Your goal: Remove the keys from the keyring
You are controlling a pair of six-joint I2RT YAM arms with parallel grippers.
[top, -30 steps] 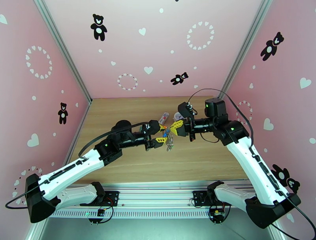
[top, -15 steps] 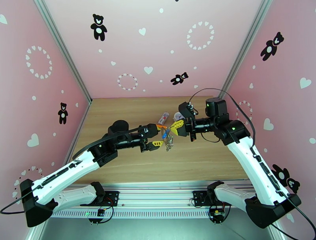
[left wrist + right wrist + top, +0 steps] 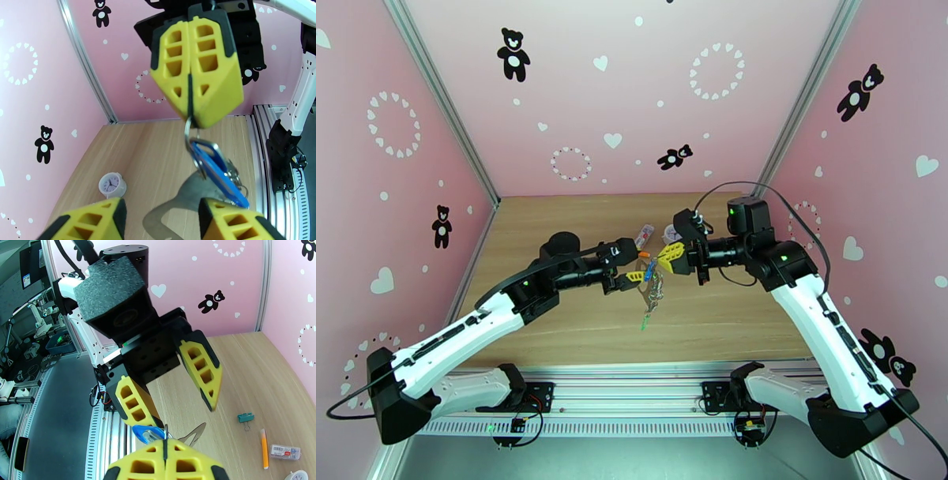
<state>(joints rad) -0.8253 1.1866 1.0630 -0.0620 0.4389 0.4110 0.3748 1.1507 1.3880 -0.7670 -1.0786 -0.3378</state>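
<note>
Right gripper (image 3: 192, 113) is clamping shut on the keyring (image 3: 188, 128), which is hanging straight below it, blue key (image 3: 216, 170) dangling long-axis downward. Left gripper (image 3: 183, 413) is facing it, jaws half apart, empty. Green key (image 3: 645, 319) is showing beneath the keyring, attachment unclear.

Top cam: high, behind arm bases (image 3: 523, 395), looking down on bench (image 3: 727, 316). Wrist cams close, facing each other: left sees right gripper (image 3: 192, 118), right sees left gripper (image 3: 185, 413).
</note>
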